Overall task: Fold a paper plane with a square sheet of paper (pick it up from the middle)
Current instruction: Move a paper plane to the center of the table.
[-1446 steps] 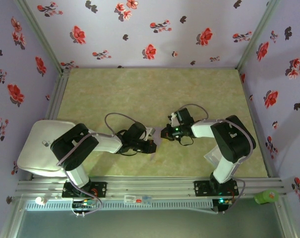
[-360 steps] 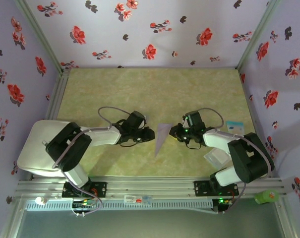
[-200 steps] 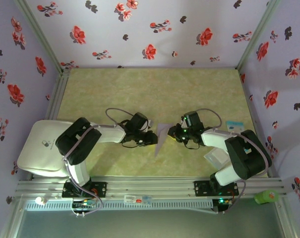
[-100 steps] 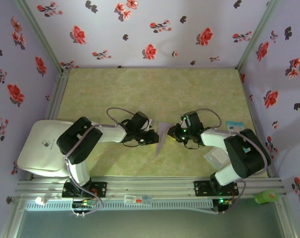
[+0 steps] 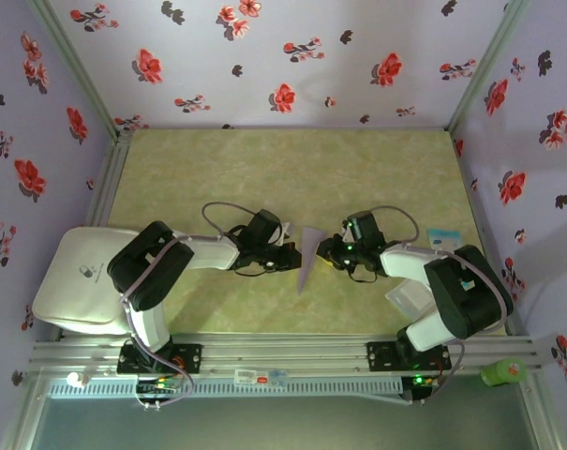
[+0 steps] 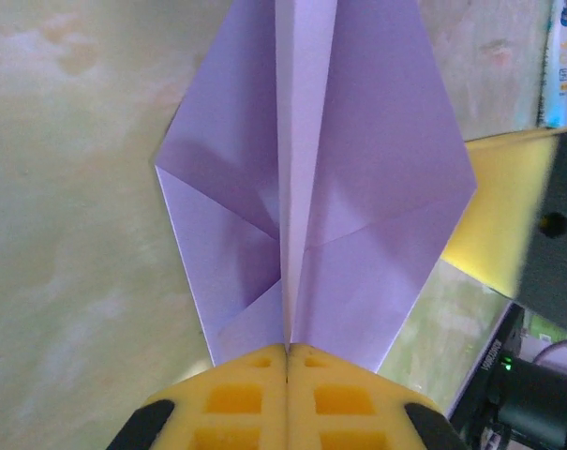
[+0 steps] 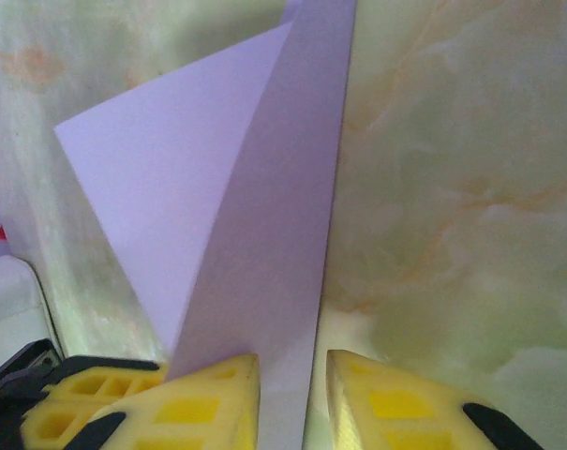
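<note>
The paper plane point(image 5: 308, 256) is a pale lavender folded dart lying between both arms at mid table. My left gripper point(image 5: 289, 261) is shut on its raised centre crease; in the left wrist view the yellow pads point(image 6: 236, 398) meet at the gripper point(image 6: 288, 352), with the paper plane point(image 6: 358, 159) spreading out on both sides. My right gripper point(image 5: 329, 251) is at the opposite side, open. In the right wrist view the paper plane point(image 7: 264, 225) has one flap edge running between the parted fingers point(image 7: 377, 398) of the gripper point(image 7: 292, 403).
A small light-blue card point(image 5: 442, 238) and a translucent plastic square point(image 5: 403, 298) lie at the right. A white pad point(image 5: 72, 281) sits by the left arm's base. Flowered walls enclose the table; a metal rail point(image 5: 283, 354) runs along the near edge.
The left gripper has moved right onto the paper plane and shut on its crease; 1.8 s ago it was apart. The plane has shifted slightly right. The right gripper has barely moved.
</note>
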